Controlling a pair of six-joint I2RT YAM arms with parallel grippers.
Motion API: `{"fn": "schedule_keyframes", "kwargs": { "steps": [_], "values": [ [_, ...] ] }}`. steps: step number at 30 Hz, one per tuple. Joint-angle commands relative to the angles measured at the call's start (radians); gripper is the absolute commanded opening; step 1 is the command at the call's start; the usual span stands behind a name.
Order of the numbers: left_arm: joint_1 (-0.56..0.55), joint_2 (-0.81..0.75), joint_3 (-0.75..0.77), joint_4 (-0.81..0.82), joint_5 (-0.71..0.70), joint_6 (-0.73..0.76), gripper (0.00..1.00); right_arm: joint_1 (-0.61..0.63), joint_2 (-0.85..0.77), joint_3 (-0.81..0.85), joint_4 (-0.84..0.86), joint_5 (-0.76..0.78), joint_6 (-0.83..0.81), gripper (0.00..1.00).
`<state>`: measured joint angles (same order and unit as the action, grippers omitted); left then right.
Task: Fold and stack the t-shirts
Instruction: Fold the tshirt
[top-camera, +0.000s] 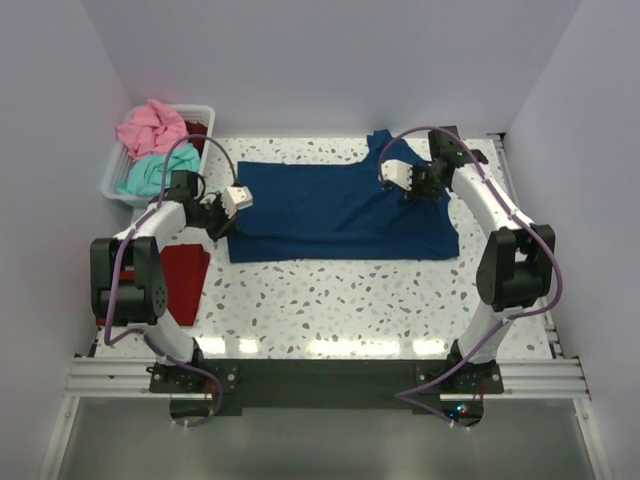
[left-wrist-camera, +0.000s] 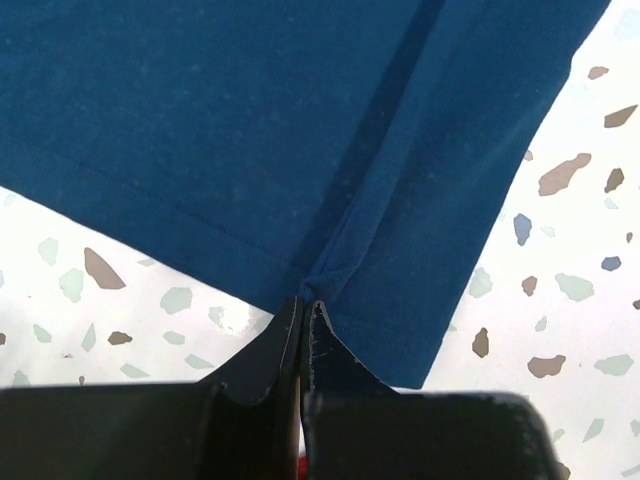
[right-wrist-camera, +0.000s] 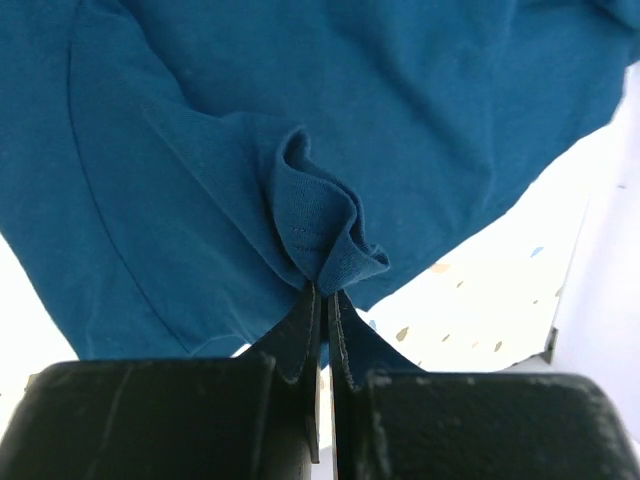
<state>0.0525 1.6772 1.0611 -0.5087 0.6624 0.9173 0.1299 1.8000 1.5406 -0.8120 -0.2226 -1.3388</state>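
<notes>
The navy blue t-shirt (top-camera: 340, 210) lies spread on the table, plain side up. My left gripper (top-camera: 222, 215) is shut on its left hem edge, shown in the left wrist view (left-wrist-camera: 305, 300) with the cloth (left-wrist-camera: 300, 130) pinched at the tips. My right gripper (top-camera: 408, 188) is shut on a bunched fold of the shirt's right part, near the collar (right-wrist-camera: 325, 285). A dark red t-shirt (top-camera: 183, 280) lies at the table's left edge under the left arm. A pink t-shirt (top-camera: 150, 128) and a teal t-shirt (top-camera: 155, 172) sit in the basket.
A white plastic basket (top-camera: 114, 172) stands at the back left corner. The speckled table (top-camera: 330, 300) has bare surface in front of the navy shirt. Walls close in on three sides.
</notes>
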Motion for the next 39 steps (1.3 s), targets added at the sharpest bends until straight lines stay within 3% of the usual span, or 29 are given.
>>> {"fn": "schedule_keyframes", "kwargs": {
  "steps": [1, 26, 39],
  "values": [
    [0.009, 0.018, 0.043, 0.053, -0.012, -0.035, 0.00, -0.001, 0.013, 0.064, 0.034, -0.011, -0.026, 0.00],
    [0.010, 0.088, 0.091, 0.119, -0.064, -0.089, 0.00, 0.004, 0.107, 0.157, 0.066, 0.017, -0.039, 0.00],
    [-0.045, 0.137, 0.146, 0.107, -0.096, -0.067, 0.00, 0.004, 0.124, 0.161, 0.073, 0.028, -0.049, 0.00]
  ]
}}
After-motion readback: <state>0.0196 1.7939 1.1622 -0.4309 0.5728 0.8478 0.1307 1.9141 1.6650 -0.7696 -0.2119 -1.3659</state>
